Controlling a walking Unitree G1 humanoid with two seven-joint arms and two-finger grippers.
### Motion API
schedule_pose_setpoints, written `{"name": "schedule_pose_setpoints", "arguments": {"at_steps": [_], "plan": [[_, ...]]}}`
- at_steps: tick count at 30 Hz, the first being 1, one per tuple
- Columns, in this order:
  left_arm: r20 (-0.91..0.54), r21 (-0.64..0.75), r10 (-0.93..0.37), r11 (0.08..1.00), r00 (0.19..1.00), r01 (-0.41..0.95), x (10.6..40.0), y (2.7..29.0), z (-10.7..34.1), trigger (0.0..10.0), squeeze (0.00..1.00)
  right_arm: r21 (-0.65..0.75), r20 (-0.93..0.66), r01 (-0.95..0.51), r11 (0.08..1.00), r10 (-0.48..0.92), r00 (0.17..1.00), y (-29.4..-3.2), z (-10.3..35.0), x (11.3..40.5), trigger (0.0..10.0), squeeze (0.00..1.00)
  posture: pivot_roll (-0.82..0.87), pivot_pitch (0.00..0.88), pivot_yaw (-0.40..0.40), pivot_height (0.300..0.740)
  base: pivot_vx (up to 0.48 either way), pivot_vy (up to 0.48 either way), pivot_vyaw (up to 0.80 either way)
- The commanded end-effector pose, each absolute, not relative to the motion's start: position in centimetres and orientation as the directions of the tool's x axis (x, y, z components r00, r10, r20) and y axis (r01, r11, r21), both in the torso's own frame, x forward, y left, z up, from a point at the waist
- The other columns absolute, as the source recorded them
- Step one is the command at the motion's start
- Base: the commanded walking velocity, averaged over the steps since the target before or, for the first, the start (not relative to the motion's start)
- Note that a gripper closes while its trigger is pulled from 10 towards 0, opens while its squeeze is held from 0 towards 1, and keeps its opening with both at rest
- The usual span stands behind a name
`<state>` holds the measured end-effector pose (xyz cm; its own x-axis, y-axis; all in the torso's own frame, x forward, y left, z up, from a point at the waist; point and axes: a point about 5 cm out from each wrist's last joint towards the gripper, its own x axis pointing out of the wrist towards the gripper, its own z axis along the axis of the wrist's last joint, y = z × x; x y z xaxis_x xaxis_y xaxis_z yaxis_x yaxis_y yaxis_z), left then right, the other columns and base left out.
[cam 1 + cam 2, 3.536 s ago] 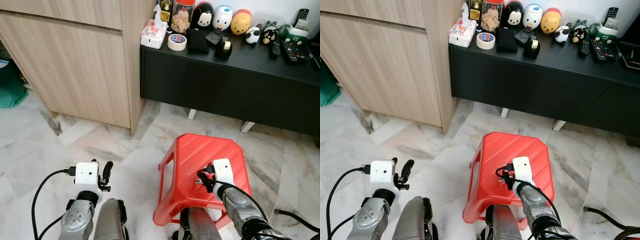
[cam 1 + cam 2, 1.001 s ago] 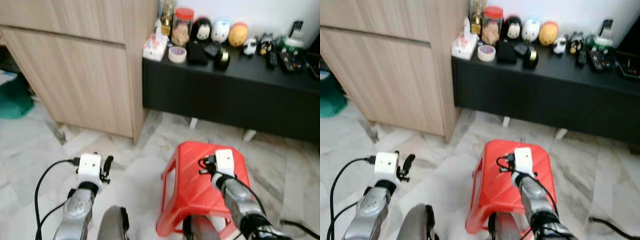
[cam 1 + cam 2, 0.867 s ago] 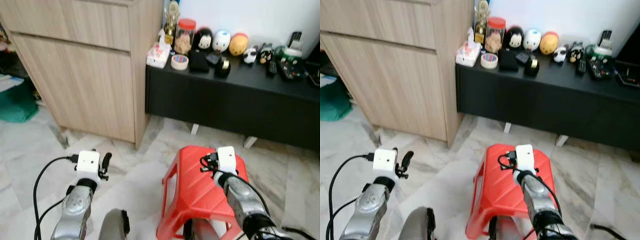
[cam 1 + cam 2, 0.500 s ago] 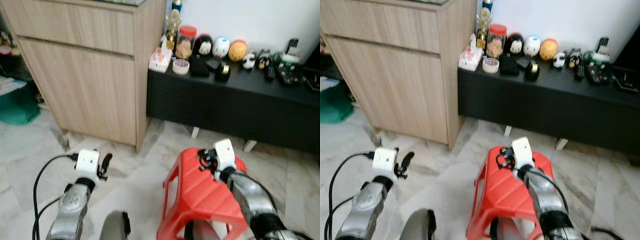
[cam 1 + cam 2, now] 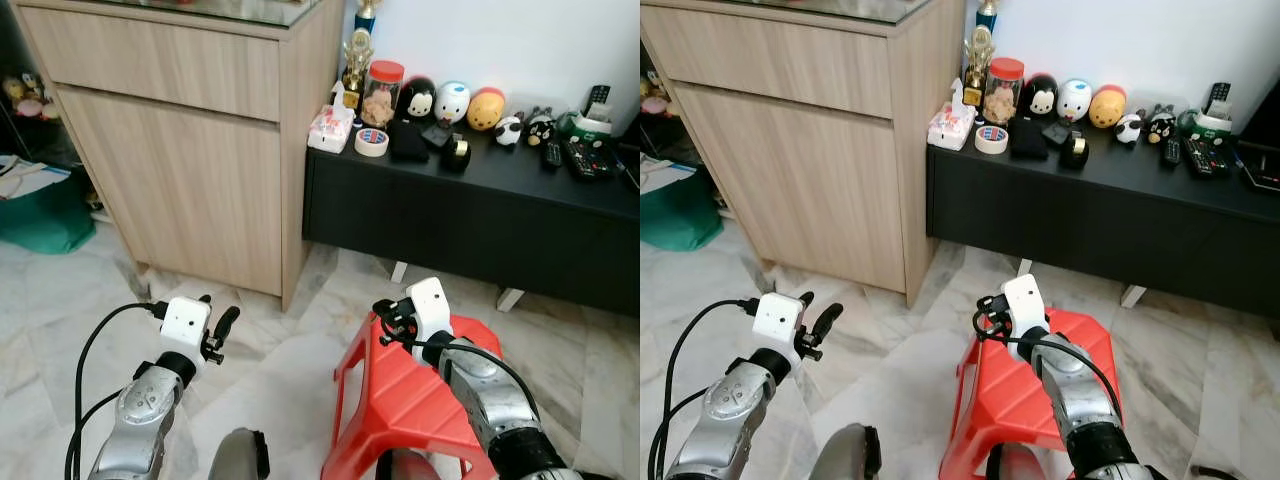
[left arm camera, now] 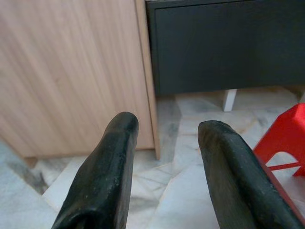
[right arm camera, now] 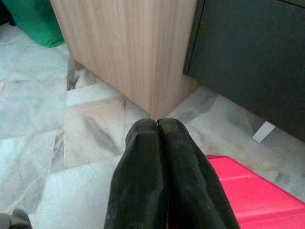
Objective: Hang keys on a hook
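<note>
My right gripper [image 5: 386, 320] is held low over the far left corner of a red plastic stool [image 5: 400, 405]. In the right wrist view its two black fingers [image 7: 145, 143] are pressed together with nothing visible between them, pointing at the corner of the wooden cabinet. My left gripper [image 5: 221, 327] hovers above the marble floor to the left of the stool. The left wrist view shows that gripper [image 6: 167, 131] open and empty, facing the cabinet corner and the dark console.
A tall wooden cabinet [image 5: 180, 170] stands at the left. Beside it is a low black console [image 5: 480, 215] carrying a tissue pack [image 5: 331, 129], tape roll [image 5: 372, 141], jar [image 5: 380, 92], toy figures and remotes [image 5: 580, 155]. A green bag [image 5: 45, 215] lies far left.
The whole view has lifted and shifted, so the camera moved. My right gripper now sits further forward, at the stool's far left corner. Both grippers keep the same state.
</note>
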<state>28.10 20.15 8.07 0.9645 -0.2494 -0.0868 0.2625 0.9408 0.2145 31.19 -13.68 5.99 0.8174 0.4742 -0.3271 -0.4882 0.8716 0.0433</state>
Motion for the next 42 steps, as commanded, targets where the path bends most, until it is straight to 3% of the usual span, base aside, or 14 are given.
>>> {"name": "schedule_pose_setpoints", "arguments": {"at_steps": [1, 16, 26, 33, 42], "plan": [[-0.093, 0.225, -0.304, 0.921, 0.948, 0.317, 28.5, 19.3, 8.5, 10.0, 0.00, 0.037, -0.332, -0.483, 0.875, 0.467, 0.820, -13.8, 6.4, 31.1, 10.0, 0.00, 0.10, 0.000, -0.075, 0.687, 0.000, 0.000, 0.00], [-0.129, 0.232, -0.469, 0.842, 0.874, 0.486, 28.4, 17.3, 9.3, 10.0, 0.00, -0.018, -0.430, -0.488, 0.873, 0.433, 0.792, -14.2, 6.0, 31.1, 10.0, 0.00, 0.11, 0.000, -0.084, 0.712, 0.000, 0.000, 0.00], [-0.186, 0.261, -0.570, 0.757, 0.801, 0.599, 28.1, 15.9, 9.2, 10.0, 0.00, 0.019, -0.397, -0.485, 0.874, 0.452, 0.799, -13.6, 6.7, 31.4, 10.0, 0.00, 0.12, 0.000, -0.097, 0.717, 0.000, 0.000, 0.00], [-0.230, 0.249, -0.671, 0.659, 0.705, 0.709, 27.6, 13.3, 8.9, 10.0, 0.00, 0.010, -0.492, -0.604, 0.797, 0.530, 0.691, -11.9, 5.8, 30.5, 10.0, 0.00, 0.13, 0.000, -0.102, 0.736, 0.000, 0.000, 0.00], [-0.293, 0.230, -0.746, 0.553, 0.599, 0.801, 26.8, 11.4, 8.2, 10.0, 0.00, 0.063, -0.483, -0.639, 0.767, 0.583, 0.653, -10.2, 5.9, 30.0, 10.0, 0.00, 0.13, 0.000, -0.102, 0.736, 0.000, 0.000, 0.00]]}}
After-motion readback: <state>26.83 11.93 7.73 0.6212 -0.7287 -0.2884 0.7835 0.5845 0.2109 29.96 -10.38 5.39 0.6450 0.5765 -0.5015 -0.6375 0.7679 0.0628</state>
